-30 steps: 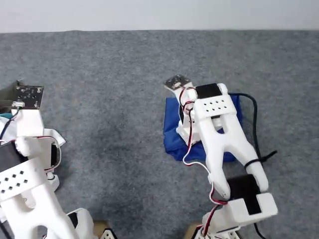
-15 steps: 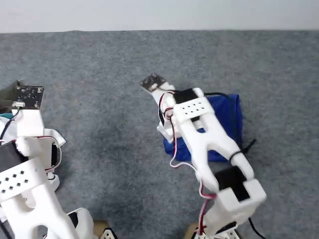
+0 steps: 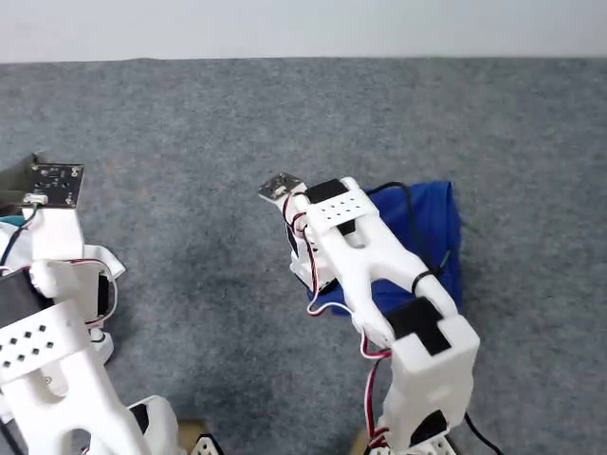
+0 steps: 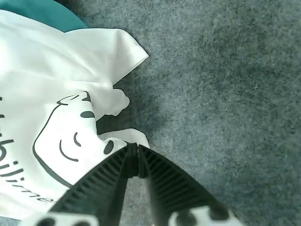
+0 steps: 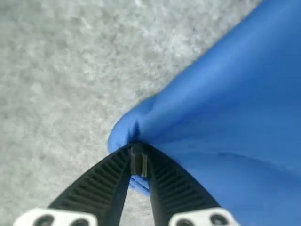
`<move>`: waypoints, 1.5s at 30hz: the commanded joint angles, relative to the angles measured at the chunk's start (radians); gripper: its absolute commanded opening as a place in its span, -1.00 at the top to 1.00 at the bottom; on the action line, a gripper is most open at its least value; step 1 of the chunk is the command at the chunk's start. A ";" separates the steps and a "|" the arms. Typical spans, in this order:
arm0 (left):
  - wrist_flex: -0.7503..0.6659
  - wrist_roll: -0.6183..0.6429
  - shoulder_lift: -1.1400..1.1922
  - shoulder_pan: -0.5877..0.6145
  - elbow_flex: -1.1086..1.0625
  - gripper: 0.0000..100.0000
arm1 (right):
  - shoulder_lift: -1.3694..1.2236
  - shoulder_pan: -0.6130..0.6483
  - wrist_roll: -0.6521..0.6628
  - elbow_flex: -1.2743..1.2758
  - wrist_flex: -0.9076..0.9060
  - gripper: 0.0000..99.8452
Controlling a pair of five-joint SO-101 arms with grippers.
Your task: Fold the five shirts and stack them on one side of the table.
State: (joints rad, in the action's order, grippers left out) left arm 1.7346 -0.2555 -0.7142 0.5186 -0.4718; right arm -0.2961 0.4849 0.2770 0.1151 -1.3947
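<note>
Seems to be folding the blue shirt (image 3: 432, 237), right of middle on the grey surface (image 3: 190, 123), edge pinched in the right claw (image 5: 138, 157). Next, likely: pull that edge over, lay flat. Left claw (image 4: 137, 155) closed by the white shirt (image 4: 56, 94)

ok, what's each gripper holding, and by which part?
Right gripper pinches the blue shirt at a bunched edge. Left gripper shut at the white shirt edge; hold unclear.
</note>
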 commanded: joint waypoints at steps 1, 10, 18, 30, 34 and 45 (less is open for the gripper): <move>0.005 -0.008 -0.014 0.000 0.004 0.98 | 0.143 -0.042 -0.008 -0.064 -0.067 0.98; 0.003 -0.008 -0.014 0.000 0.004 0.98 | 0.243 -0.214 0.044 -0.072 -0.189 0.98; 0.003 -0.008 -0.014 0.000 0.004 0.98 | 0.173 -0.300 0.063 0.170 -0.018 0.98; 0.003 -0.008 -0.014 0.000 0.004 0.98 | 0.280 -0.309 0.058 0.035 -0.119 0.98; 0.003 -0.009 -0.015 0.000 0.004 0.99 | 0.394 -0.309 0.054 -0.032 -0.232 0.98; 0.009 -0.063 -0.017 0.000 0.002 0.99 | 0.343 -0.449 -0.166 -0.037 -0.191 0.45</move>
State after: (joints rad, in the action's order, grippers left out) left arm 1.7346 -0.2647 -0.7142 0.5186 -0.4718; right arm 0.0706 0.0859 0.2340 0.1335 -1.6233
